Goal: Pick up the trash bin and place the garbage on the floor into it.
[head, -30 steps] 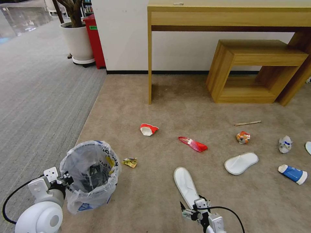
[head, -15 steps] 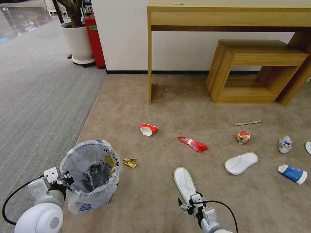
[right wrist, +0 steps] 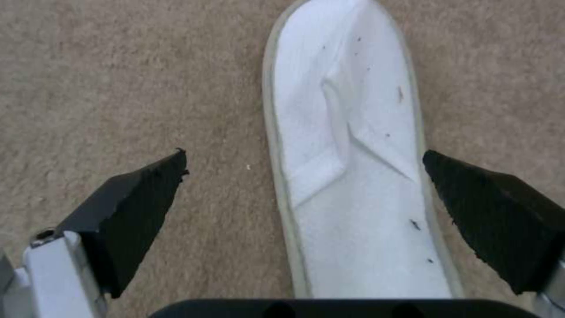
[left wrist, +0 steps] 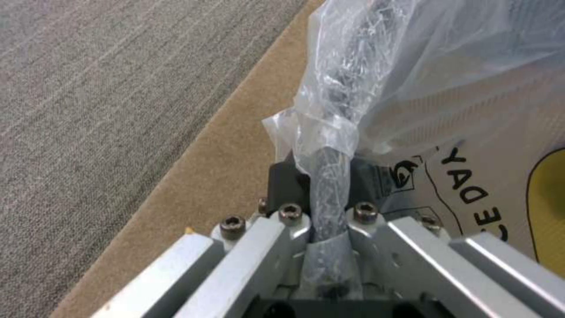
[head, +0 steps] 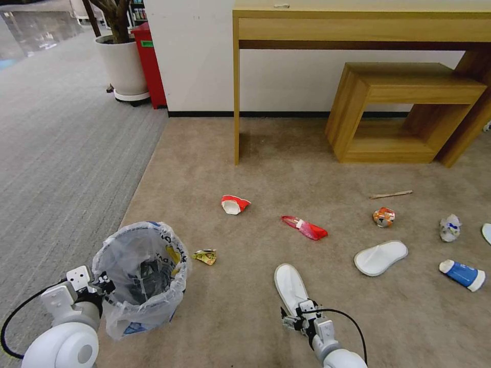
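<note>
Fingers spread wide, the right gripper (right wrist: 303, 176) has dropped lower over the nearest white slipper (head: 290, 286) in the past second, straddling it on the carpet, a grasp seemingly close. The left gripper (head: 105, 282) stays clamped on the trash bin (head: 140, 276) rim. Farther off lie a red wrapper (head: 305, 228) and a second slipper (head: 380, 257).

White slipper (right wrist: 347, 145), tan carpet (right wrist: 118, 79)

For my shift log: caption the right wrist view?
Open right tool poised over flat white fabric slipper on tan carpet.
</note>
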Robot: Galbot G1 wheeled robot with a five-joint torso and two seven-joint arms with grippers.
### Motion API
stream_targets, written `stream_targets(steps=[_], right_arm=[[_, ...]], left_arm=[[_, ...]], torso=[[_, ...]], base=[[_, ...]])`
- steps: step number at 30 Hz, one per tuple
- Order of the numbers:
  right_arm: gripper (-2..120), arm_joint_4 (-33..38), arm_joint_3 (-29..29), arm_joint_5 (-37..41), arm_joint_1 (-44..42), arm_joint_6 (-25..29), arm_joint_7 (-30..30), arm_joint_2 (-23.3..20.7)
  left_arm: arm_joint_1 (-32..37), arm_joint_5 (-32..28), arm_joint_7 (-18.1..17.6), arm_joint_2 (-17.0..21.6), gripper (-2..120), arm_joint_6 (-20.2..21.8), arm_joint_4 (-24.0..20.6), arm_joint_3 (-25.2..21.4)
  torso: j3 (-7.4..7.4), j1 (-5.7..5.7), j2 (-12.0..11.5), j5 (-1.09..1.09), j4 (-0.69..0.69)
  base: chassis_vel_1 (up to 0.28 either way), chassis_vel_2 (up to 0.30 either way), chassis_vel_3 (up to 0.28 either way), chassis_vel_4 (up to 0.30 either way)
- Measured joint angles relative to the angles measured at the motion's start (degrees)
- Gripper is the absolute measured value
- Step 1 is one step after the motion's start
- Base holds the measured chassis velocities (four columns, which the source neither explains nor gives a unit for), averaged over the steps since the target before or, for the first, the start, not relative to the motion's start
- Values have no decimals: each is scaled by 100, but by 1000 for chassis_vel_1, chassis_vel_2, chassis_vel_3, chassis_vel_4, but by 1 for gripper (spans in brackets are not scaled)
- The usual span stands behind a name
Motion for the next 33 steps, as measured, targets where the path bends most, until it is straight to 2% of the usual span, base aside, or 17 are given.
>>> stream_targets(steps=[15,33], right_arm=[[100,-696,-119,30,589,84,-48,324],[100,-1277,-167,77,1070,195,-130,508]], left_arm=[[38,35,3,-50,0,-28,29,-30],[52,73,12,-90,0,-62,119,-41]], torso=[[0,0,0,0,0],[0,0,0,0,0]], base=[[0,0,0,0],[0,0,0,0]])
